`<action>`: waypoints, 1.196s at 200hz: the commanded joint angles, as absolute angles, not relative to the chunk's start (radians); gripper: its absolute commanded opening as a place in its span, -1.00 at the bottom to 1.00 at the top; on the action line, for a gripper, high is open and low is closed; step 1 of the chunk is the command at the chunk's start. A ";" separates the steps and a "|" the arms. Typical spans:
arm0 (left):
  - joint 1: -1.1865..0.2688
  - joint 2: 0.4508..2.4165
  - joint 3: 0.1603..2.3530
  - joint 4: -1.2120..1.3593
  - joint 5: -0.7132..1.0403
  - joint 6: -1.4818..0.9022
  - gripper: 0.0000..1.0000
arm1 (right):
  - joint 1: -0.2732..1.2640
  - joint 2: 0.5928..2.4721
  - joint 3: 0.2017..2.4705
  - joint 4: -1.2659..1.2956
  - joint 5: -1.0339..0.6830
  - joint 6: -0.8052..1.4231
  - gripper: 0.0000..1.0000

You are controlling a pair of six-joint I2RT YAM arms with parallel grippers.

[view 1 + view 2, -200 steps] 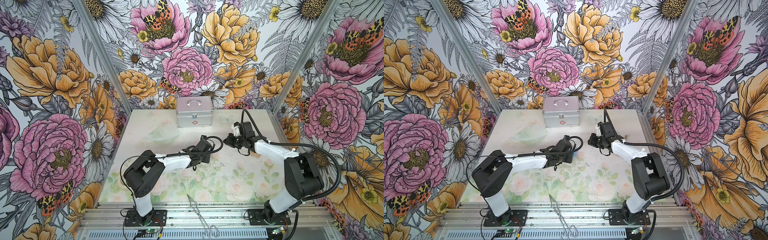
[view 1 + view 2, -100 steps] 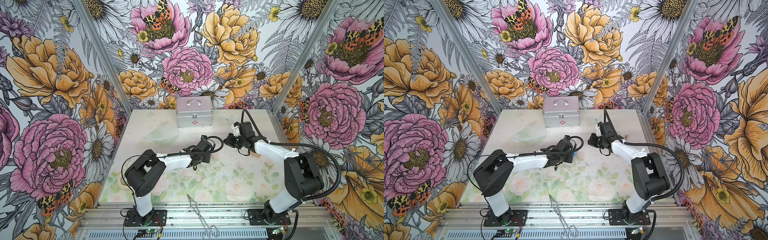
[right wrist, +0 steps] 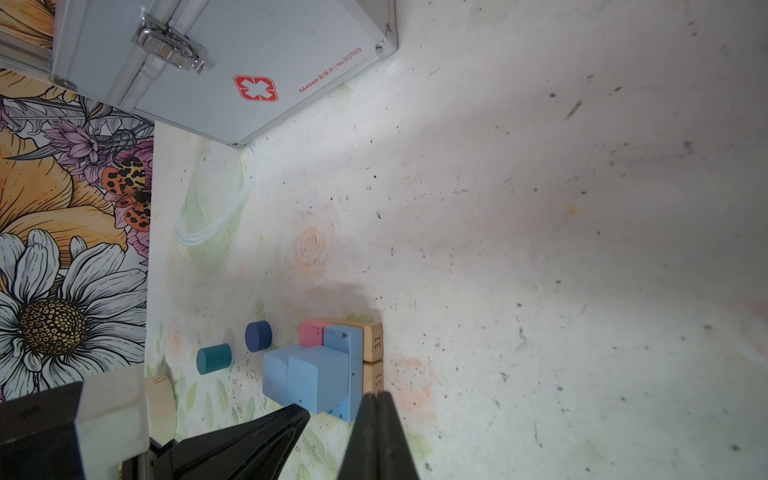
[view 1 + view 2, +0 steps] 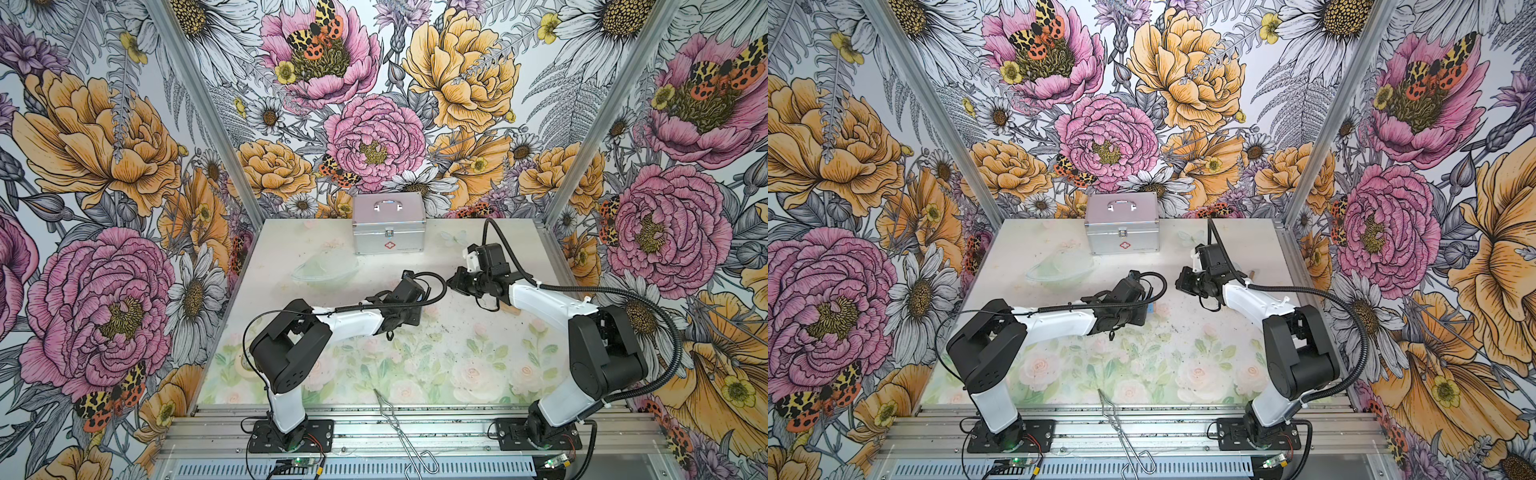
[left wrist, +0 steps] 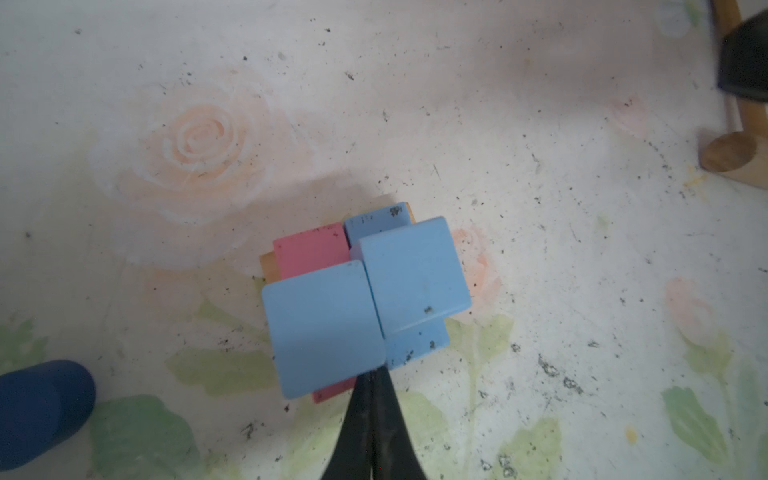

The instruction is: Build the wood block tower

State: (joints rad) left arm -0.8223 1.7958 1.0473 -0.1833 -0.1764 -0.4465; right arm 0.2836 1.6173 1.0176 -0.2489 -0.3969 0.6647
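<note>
left gripper: jaws closed, empty, tips at block stack | right gripper: jaws closed, empty, beside it

Blue cubes stacked on slabs

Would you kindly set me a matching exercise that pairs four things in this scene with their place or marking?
Things:
1. silver case
2. tan planks
3. light blue cubes
4. teal cylinder

Descriptions:
A. top of the tower
B. red cross on its front
C. apart from the tower
D. bottom of the tower, numbers printed on the ends

Pairs: 1-B, 2-D, 3-A, 4-C
</note>
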 commanded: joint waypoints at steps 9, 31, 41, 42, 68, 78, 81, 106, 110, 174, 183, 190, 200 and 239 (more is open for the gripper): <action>-0.811 1.812 1.077 -0.189 -0.232 -0.456 -1.00 | 0.278 1.589 1.011 -0.227 -0.405 0.672 -1.00; -0.810 1.812 1.076 -0.189 -0.232 -0.455 -1.00 | 0.278 1.588 1.011 -0.228 -0.407 0.672 -1.00; -0.811 1.811 1.078 -0.189 -0.233 -0.455 -1.00 | 0.278 1.588 1.011 -0.228 -0.408 0.671 -1.00; -0.811 1.811 1.077 -0.189 -0.233 -0.455 -1.00 | 0.278 1.589 1.011 -0.227 -0.407 0.672 -1.00; -0.810 1.812 1.079 -0.189 -0.232 -0.454 -1.00 | 0.279 1.588 1.009 -0.226 -0.406 0.671 -1.00; -0.810 1.811 1.081 -0.189 -0.232 -0.454 -1.00 | 0.279 1.588 1.010 -0.226 -0.407 0.673 -1.00; -0.810 1.811 1.081 -0.189 -0.232 -0.454 -1.00 | 0.279 1.589 1.009 -0.227 -0.408 0.673 -1.00; -0.808 1.811 1.080 -0.191 -0.230 -0.454 -1.00 | 0.279 1.587 1.009 -0.227 -0.407 0.673 -1.00; -0.809 1.812 1.081 -0.193 -0.230 -0.454 -1.00 | 0.279 1.587 1.009 -0.227 -0.407 0.673 -1.00; -0.817 1.775 1.062 -0.203 -0.240 -0.440 -1.00 | 0.278 1.582 1.010 -0.227 -0.410 0.674 -1.00; -0.821 1.765 1.059 -0.209 -0.249 -0.433 -1.00 | 0.279 1.582 1.009 -0.227 -0.412 0.675 -1.00; -0.825 1.756 1.058 -0.216 -0.255 -0.431 -1.00 | 0.278 1.581 1.009 -0.227 -0.411 0.676 -1.00; -0.829 1.742 1.054 -0.222 -0.263 -0.425 -1.00 | 0.278 1.581 1.009 -0.226 -0.413 0.676 -1.00; -0.846 1.653 1.035 -0.246 -0.292 -0.409 -1.00 | 0.280 1.581 1.011 -0.227 -0.416 0.681 -1.00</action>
